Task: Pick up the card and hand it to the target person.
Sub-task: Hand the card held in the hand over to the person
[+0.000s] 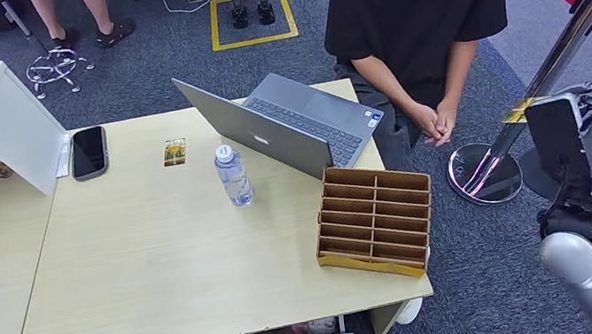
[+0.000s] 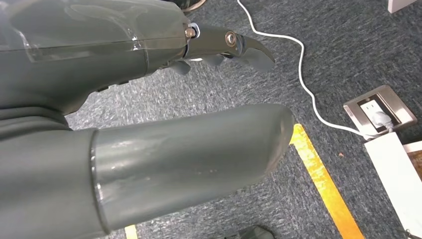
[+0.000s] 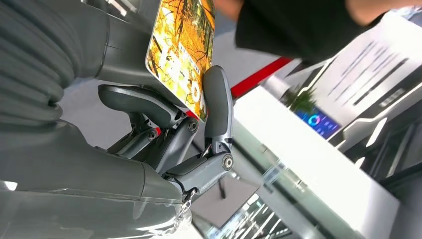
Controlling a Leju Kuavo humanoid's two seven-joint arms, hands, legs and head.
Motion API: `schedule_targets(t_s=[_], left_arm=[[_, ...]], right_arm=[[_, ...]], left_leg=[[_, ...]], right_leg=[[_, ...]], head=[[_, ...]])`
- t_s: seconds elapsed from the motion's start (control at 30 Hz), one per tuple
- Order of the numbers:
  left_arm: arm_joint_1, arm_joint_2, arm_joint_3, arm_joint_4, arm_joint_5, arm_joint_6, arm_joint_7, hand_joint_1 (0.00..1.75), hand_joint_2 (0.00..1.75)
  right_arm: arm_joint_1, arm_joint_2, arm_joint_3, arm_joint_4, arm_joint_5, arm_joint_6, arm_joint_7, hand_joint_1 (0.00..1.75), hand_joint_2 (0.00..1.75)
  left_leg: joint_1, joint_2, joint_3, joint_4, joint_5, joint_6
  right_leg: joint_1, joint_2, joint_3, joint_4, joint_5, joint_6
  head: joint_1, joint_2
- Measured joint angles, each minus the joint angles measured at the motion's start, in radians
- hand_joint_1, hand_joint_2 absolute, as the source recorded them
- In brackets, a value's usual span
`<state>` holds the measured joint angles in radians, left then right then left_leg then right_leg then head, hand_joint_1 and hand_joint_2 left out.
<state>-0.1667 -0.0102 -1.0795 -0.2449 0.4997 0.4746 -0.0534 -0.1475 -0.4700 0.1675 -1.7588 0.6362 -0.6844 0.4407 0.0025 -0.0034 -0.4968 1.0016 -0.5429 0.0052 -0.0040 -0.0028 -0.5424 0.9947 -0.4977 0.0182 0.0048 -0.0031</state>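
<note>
One card (image 3: pixel 181 52) pinched in right hand (image 3: pixel 164 124); left hand (image 2: pixel 164 134) empty, fingers apart.

A laptop (image 1: pixel 296 122) stands open on the counter (image 1: pixel 149 280); left of it a water bottle (image 1: pixel 233 175), nearer the robot a cardboard organizer (image 1: pixel 375 220), behind it a seated person (image 1: pixel 416 13).

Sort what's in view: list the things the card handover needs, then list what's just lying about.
Needed for the job:
- card, held in the right hand
- person in the black shirt, seated beside the table

Just lying about:
- open laptop
- water bottle
- cardboard divider box
- black phone
- small card on the table
- stanchion post
</note>
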Motion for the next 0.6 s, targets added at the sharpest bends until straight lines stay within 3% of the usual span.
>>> schedule_targets(t_s=[0.23,0.6], left_arm=[[-0.008,-0.006,0.0,0.0,-0.006,-0.004,0.004,0.0,0.0],[-0.009,-0.007,0.0,0.0,-0.009,-0.004,0.004,0.0,0.0]], right_arm=[[0.005,0.018,-0.024,0.187,0.072,0.0,-0.032,1.48,1.75],[0.013,0.036,-0.011,0.335,0.088,0.0,-0.015,1.5,1.75]], left_leg=[[0.0,0.0,0.0,0.0,0.0,0.0],[0.0,0.0,0.0,0.0,0.0,0.0]], right_leg=[[0.0,0.0,0.0,0.0,0.0,0.0],[0.0,0.0,0.0,0.0,0.0,0.0]], head=[[0.0,0.0],[0.0,0.0]])
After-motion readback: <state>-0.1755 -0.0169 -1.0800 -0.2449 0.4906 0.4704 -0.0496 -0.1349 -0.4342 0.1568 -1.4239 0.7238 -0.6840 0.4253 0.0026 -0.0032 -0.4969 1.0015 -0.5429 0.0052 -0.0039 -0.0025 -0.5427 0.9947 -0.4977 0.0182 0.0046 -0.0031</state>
